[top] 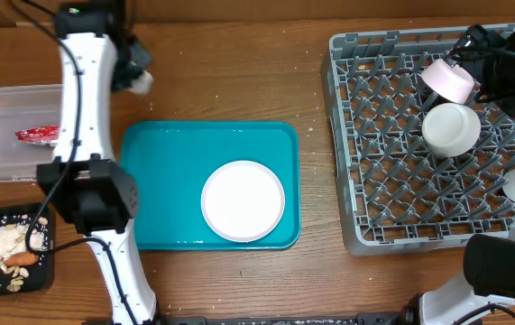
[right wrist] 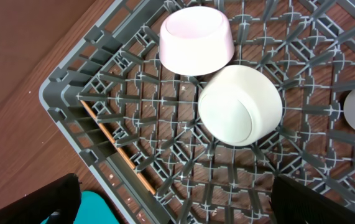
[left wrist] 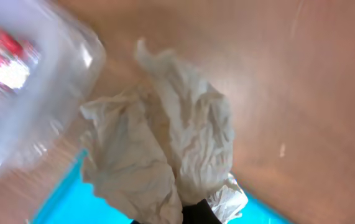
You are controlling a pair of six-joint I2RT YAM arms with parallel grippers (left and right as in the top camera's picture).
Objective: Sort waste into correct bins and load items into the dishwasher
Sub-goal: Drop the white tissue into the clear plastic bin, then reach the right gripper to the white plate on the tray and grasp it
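The left end effector [top: 133,70] is clenched on the crumpled paper wad [left wrist: 165,149]. The wad is held above the bench [top: 239,81], just beside a corner of the clear tub [left wrist: 22,93], in which a red wrapper [top: 39,134] is seen. The wad is not yet over the tub's rim.

The wad is judged to be light, soft and springy. It is pinched at its lower folds, and loose flaps are left standing free. A hold through the dense middle is judged safer than one on a single flap, which could tear or slip. On release, the paper may cling to the pads or catch on the rim.

The right end effector [right wrist: 174,186] is released, its jaws spread wide with nothing between them, above the dish rack [top: 374,208]. A white bowl [right wrist: 239,106] and a pale-pink cup [right wrist: 196,38] are lying in the rack, touching each other.
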